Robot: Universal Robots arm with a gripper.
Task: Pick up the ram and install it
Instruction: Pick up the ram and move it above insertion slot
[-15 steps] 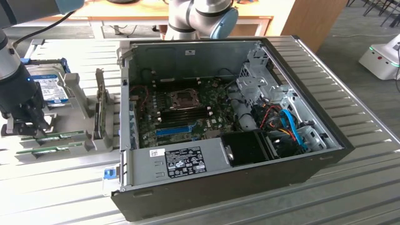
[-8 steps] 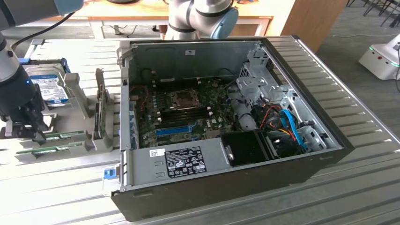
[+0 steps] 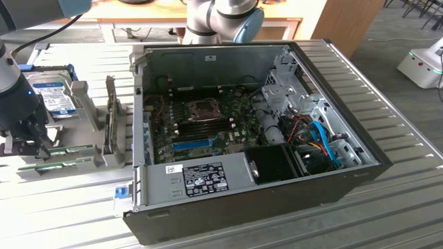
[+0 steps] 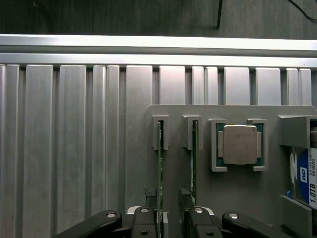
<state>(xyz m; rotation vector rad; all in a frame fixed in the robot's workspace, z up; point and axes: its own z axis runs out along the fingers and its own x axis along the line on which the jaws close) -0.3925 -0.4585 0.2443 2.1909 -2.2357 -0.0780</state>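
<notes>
ram (image 4: 160,163): thin green board on edge, long axis along ribbed metal table's (image 4: 74,148) grooves | gripper (image 4: 168,193): wide, straddling it

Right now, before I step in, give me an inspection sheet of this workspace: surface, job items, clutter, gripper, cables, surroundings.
Surface: ribbed metal table carrying a grey fixture.
Job's things: ram on edge in its fixture slot; computer case lying open.
Clutter: second green stick, processor, hard drive, upright expansion card.
Gripper: gripper open, fingers either side of the ram, not closed on it.
Cables: blue flat cables inside the case.
Surroundings: wooden desk, white machine.
</notes>
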